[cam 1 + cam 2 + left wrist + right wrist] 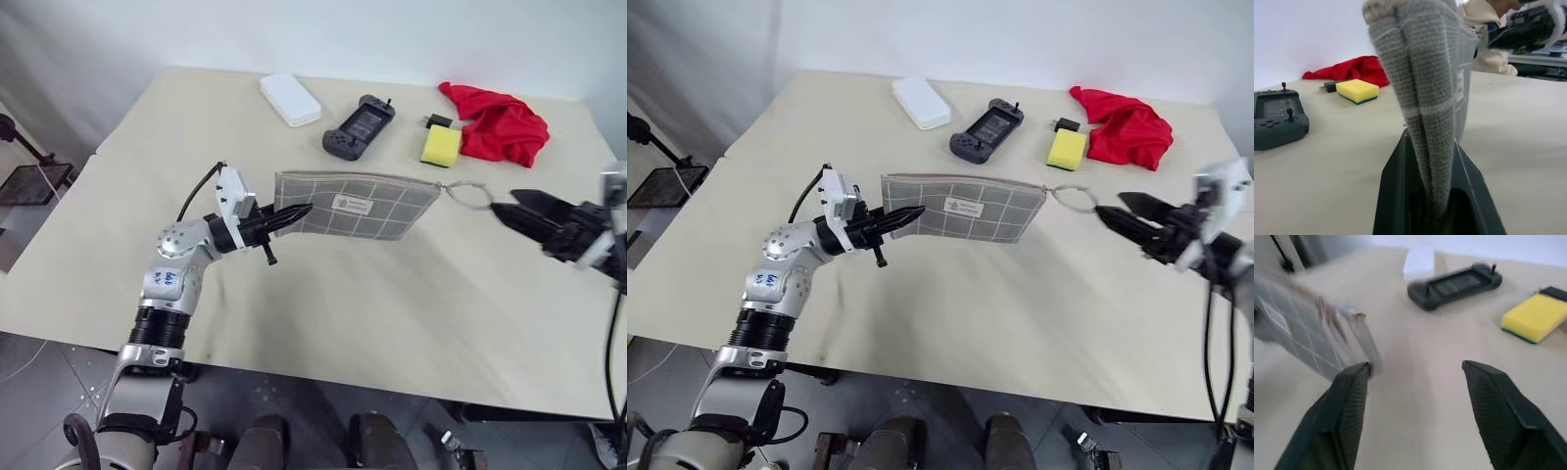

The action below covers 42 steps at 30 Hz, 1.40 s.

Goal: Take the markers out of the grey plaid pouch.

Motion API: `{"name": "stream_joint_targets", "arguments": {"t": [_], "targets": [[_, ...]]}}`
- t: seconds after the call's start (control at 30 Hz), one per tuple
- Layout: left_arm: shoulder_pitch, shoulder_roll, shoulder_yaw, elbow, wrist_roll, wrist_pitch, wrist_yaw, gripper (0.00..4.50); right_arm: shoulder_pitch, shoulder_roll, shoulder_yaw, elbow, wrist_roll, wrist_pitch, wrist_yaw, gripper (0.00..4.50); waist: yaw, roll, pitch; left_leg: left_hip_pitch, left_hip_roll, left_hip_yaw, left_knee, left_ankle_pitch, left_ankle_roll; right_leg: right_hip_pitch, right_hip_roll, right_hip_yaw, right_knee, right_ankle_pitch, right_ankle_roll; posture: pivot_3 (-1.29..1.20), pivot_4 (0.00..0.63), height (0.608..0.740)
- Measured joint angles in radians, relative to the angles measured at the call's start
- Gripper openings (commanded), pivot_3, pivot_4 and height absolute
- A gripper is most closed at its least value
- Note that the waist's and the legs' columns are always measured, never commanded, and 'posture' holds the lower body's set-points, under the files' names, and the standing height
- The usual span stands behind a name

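Observation:
The grey plaid pouch (358, 206) hangs level a little above the table, zip edge up, white label facing me. My left gripper (294, 213) is shut on its left end; in the left wrist view the fabric (1430, 98) is pinched between the two fingers (1396, 196). A grey fabric strap loop (468, 196) sticks out from the pouch's right end. My right gripper (514, 206) is to the right of that loop, open, with nothing between its fingers (1349, 401); the loop (1359, 340) hangs beside one fingertip. The markers are hidden.
At the back of the beige table (323, 313) lie a white box (290, 99), a dark game controller (359, 127), a yellow sponge (441, 146), a small black item (437, 121) and a crumpled red cloth (500, 122).

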Motion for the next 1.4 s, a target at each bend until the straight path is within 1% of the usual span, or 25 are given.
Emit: {"name": "stream_joint_targets", "arguments": {"t": [0.1,0.23,0.33,0.4,0.43,0.47,0.5,0.53,0.57,0.6,0.67,0.73,0.83,0.97,1.2,1.4], "targets": [[0.011,-0.028,0.017,0.028,0.032,-0.047,0.056,0.00,0.036,-0.028,-0.096,0.046,0.037,0.030,0.022,2.99,0.004,0.000,0.000,0.000,0.000,0.000,0.000,0.000,0.001,0.001,0.000,0.000,-0.003,0.001,0.000,0.00,0.150,0.740],[0.016,-0.035,0.034,0.064,0.056,-0.077,0.095,0.00,0.095,-0.039,-0.128,0.058,0.054,0.059,0.044,2.99,0.001,0.000,0.000,0.000,0.000,0.001,0.000,0.001,0.001,0.001,0.000,0.000,-0.004,0.002,0.001,0.00,0.150,0.740],[0.016,-0.035,0.027,0.071,0.094,-0.136,0.093,0.00,0.094,-0.039,-0.122,0.037,0.061,0.086,0.029,2.36,0.000,0.001,0.000,0.001,0.000,0.003,0.000,0.001,0.001,0.000,0.000,0.002,-0.004,0.002,0.000,0.00,0.150,0.740],[0.015,-0.027,0.000,0.100,0.153,-0.225,0.088,0.00,0.069,-0.041,-0.092,-0.016,0.077,0.111,0.015,1.73,0.000,0.001,-0.001,0.002,0.000,0.004,0.000,0.001,0.001,0.000,0.000,0.002,-0.004,0.003,0.000,0.00,0.150,0.740],[0.013,-0.029,-0.023,0.121,0.191,-0.282,0.083,0.00,0.037,-0.052,-0.055,-0.057,0.084,0.125,0.003,1.35,0.000,0.001,-0.001,0.002,0.000,0.004,0.000,0.002,0.001,0.000,0.000,0.003,-0.004,0.004,0.000,0.00,0.150,0.740],[0.011,-0.034,-0.034,0.131,0.204,-0.301,0.082,0.00,0.024,-0.061,-0.040,-0.077,0.089,0.127,0.001,0.91,0.002,0.001,-0.001,0.002,0.000,0.004,0.000,0.002,0.002,0.000,0.000,0.003,-0.005,0.004,0.000,0.00,0.150,0.740],[0.011,-0.038,-0.046,0.135,0.213,-0.316,0.079,0.00,0.012,-0.067,-0.035,-0.100,0.096,0.127,-0.001,0.92,0.005,0.001,-0.001,0.002,0.000,0.004,0.000,0.002,0.001,0.000,0.000,0.002,-0.006,0.004,0.000,0.00,0.150,0.740],[0.010,-0.037,-0.046,0.141,0.221,-0.338,0.079,0.00,0.004,-0.073,-0.026,-0.109,0.097,0.128,-0.007,0.67,0.010,0.001,0.000,0.002,0.000,0.003,0.000,0.002,0.002,0.001,0.000,0.002,-0.006,0.005,0.000,0.00,0.150,0.740],[0.006,-0.046,-0.042,0.156,0.225,-0.355,0.083,0.00,-0.059,-0.073,0.058,-0.158,0.101,0.164,-0.039,0.48,0.007,0.002,-0.001,0.001,-0.001,0.004,0.000,0.003,0.003,0.000,-0.002,0.003,-0.007,0.005,0.001,0.00,0.150,0.740],[0.004,-0.068,-0.054,0.157,0.232,-0.371,0.083,0.00,-0.104,-0.069,0.133,-0.233,0.118,0.180,-0.055,0.07,0.006,0.002,-0.001,0.001,-0.001,0.004,0.000,0.003,0.003,0.000,-0.002,0.003,-0.007,0.005,0.001,0.00,0.150,0.740],[0.018,-0.106,-0.086,0.154,0.243,-0.394,0.082,0.00,-0.180,-0.025,0.229,-0.317,0.120,0.183,-0.096,0.03,0.004,0.002,-0.001,0.001,0.000,0.004,0.000,0.003,0.003,0.000,-0.001,0.003,-0.007,0.006,0.001,0.00,0.150,0.740],[0.040,-0.120,-0.118,0.151,0.249,-0.399,0.072,0.00,-0.223,0.015,0.303,-0.350,0.113,0.184,-0.145,0.03,0.004,0.001,-0.001,0.000,0.000,0.003,0.000,0.003,0.003,-0.001,-0.001,0.003,-0.007,0.006,0.001,0.00,0.150,0.740],[0.063,-0.116,-0.125,0.135,0.251,-0.415,0.070,0.00,-0.251,0.045,0.354,-0.344,0.075,0.184,-0.203,0.03,0.006,0.001,-0.001,0.000,-0.001,0.003,0.000,0.003,0.003,-0.001,-0.002,0.003,-0.007,0.006,0.001,0.00,0.150,0.740],[0.074,-0.112,-0.158,0.105,0.264,-0.436,0.044,0.00,-0.291,0.076,0.429,-0.342,0.027,0.159,-0.215,0.03,0.008,0.001,-0.001,0.000,-0.001,0.002,0.000,0.003,0.003,0.000,-0.002,0.002,-0.008,0.006,0.001,0.00,0.150,0.740],[0.077,-0.113,-0.164,0.097,0.264,-0.433,0.042,0.00,-0.279,0.075,0.466,-0.332,-0.045,0.127,-0.185,0.03,0.005,0.001,-0.001,0.000,-0.001,0.002,0.000,0.003,0.003,-0.001,-0.001,0.002,-0.008,0.006,0.001,0.00,0.150,0.740],[0.077,-0.114,-0.162,0.094,0.261,-0.416,0.047,0.00,-0.206,0.049,0.474,-0.331,-0.100,0.066,-0.120,0.03,0.005,0.001,-0.001,0.000,-0.001,0.002,0.000,0.003,0.003,0.000,-0.001,0.002,-0.007,0.006,0.001,0.00,0.150,0.740]]}}
